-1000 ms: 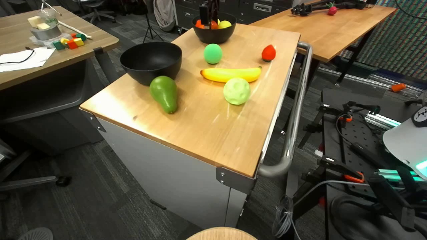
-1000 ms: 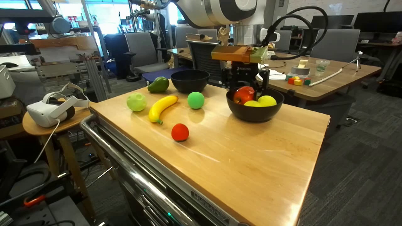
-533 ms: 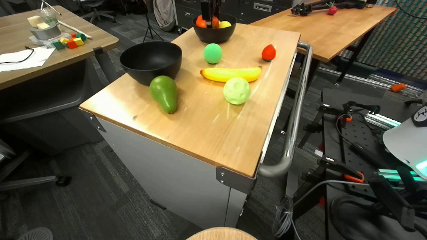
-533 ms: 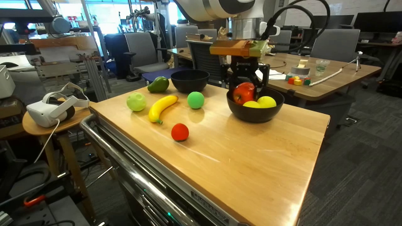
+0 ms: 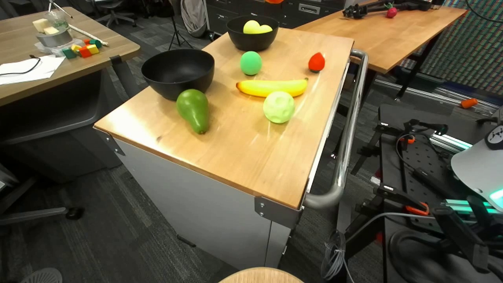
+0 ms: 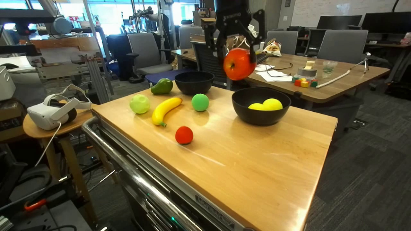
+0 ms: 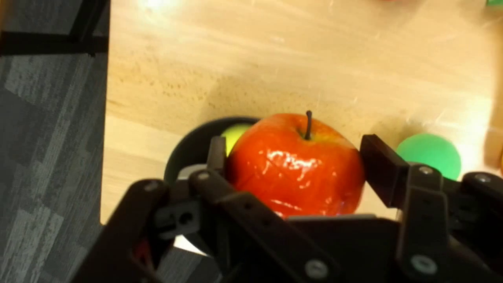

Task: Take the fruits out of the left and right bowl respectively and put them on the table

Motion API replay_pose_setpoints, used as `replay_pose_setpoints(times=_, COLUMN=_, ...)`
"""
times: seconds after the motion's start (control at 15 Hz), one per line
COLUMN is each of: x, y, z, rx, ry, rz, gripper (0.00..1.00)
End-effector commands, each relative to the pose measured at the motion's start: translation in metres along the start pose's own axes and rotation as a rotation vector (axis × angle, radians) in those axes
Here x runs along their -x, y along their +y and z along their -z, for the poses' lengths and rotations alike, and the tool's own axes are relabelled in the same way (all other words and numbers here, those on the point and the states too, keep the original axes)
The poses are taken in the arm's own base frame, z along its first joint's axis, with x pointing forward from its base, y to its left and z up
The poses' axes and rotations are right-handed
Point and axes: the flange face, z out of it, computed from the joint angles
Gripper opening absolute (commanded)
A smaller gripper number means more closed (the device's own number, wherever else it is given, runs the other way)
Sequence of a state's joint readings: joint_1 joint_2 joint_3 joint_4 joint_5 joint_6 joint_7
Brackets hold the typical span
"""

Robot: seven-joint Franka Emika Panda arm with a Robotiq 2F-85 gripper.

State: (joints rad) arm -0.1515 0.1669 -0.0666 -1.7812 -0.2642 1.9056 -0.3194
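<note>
Apple [image 6: 239,64] clasped in my gripper [image 7: 296,163] hung higher than the bowl [image 6: 260,117] of yellow fruits [image 6: 273,104], offset toward the green ball [image 6: 200,102]; its set-down, I judged, needed tabletop [image 6: 263,154] away from both.

I see: apple [image 7: 296,173] red-orange, yellow patch on top; both bowls [image 6: 194,87] [image 6: 260,117] plain black; banana [image 5: 267,88] yellow; avocado [image 5: 194,108] green; ball [image 5: 250,63] bright green; bench [image 5: 235,157] light-brown, grained; carpet [image 5: 122,214] grey-streaked.

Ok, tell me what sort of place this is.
Probably a robotics lab in an office-like room: a robotic tool grips a red apple, a white VR headset sits nearby, and there's a whiteboard in the background.
</note>
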Motion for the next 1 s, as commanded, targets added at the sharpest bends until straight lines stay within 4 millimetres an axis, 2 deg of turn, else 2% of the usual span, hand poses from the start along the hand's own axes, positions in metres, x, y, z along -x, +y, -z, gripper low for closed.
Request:
replay_pose_setpoints(times=0.0, x=0.078, y=-0.009, z=0.006, rx=0.003, ry=-0.086, rz=0.006, gripper=0.57)
replay_pose_setpoints(times=0.13, x=0.104, y=-0.011, z=-0.010, rx=-0.026, ry=-0.103, rz=0.010, gripper=0.57)
replay_pose_setpoints(times=0.33, x=0.118, y=-0.015, z=-0.046, rx=-0.020, ry=-0.115, rz=-0.002, gripper=0.57)
replay_pose_setpoints(times=0.6, x=0.111, y=-0.019, z=-0.092, rx=-0.005, ry=-0.138, rz=0.016, gripper=0.57)
replay_pose_setpoints(times=0.93, x=0.097, y=-0.022, z=-0.126, rx=0.006, ry=-0.171, rz=0.041, gripper=0.57)
